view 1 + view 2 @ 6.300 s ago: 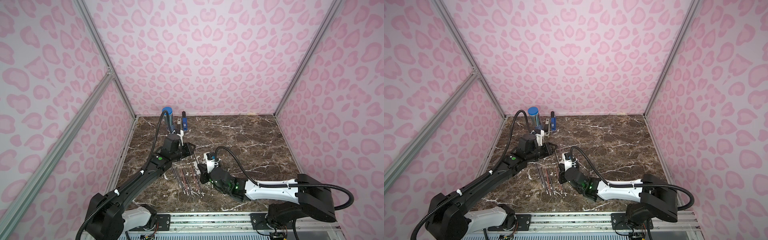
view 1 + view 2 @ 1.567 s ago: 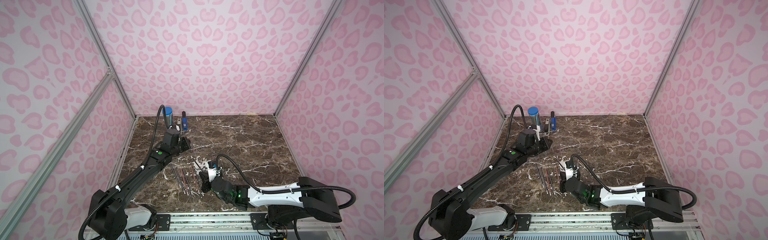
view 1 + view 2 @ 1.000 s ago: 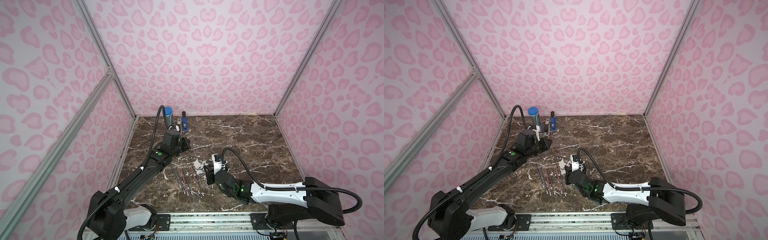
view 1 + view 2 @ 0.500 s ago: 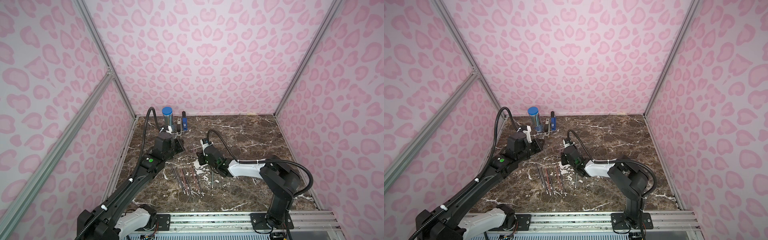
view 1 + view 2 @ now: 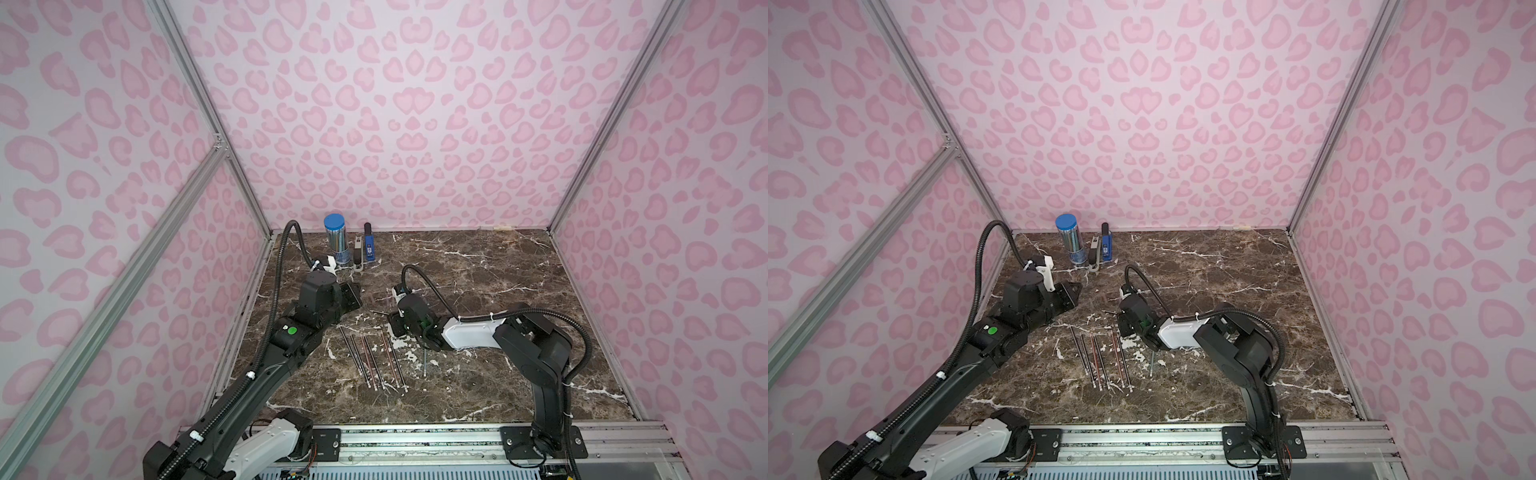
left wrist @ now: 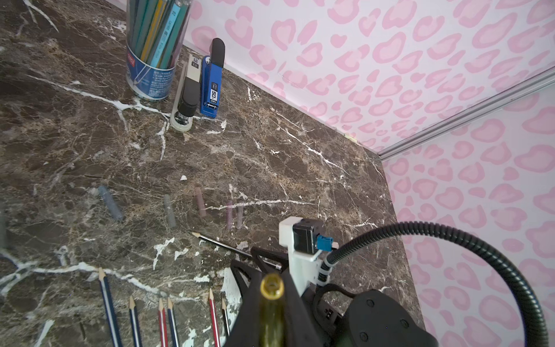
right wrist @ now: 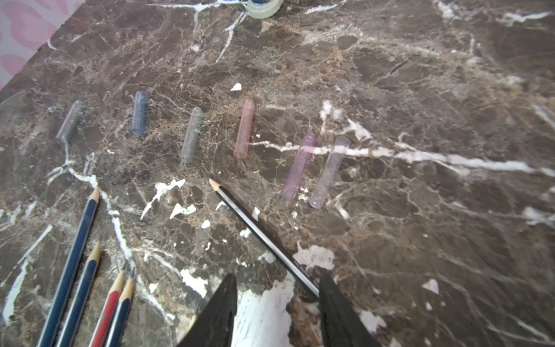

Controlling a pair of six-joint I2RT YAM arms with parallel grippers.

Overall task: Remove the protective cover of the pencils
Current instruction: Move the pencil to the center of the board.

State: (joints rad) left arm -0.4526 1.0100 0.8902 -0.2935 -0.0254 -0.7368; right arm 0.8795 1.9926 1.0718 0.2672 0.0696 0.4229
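Now that the right gripper (image 7: 277, 278) has come down past the row of bare pencils (image 7: 77, 240), its fingers stand spread and the black pencil (image 7: 258, 228) lies loose, uncapped. Beyond lie six caps (image 7: 244, 129). The left gripper (image 5: 353, 296) pinches a yellow-green cap (image 6: 271, 296), so uncapping looks nearly done.

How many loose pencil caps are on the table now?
6, in one row on the table: smoky grey cap, blue cap, pale grey cap, pink cap, purple cap, lilac cap. A seventh may hide at the frame edge.
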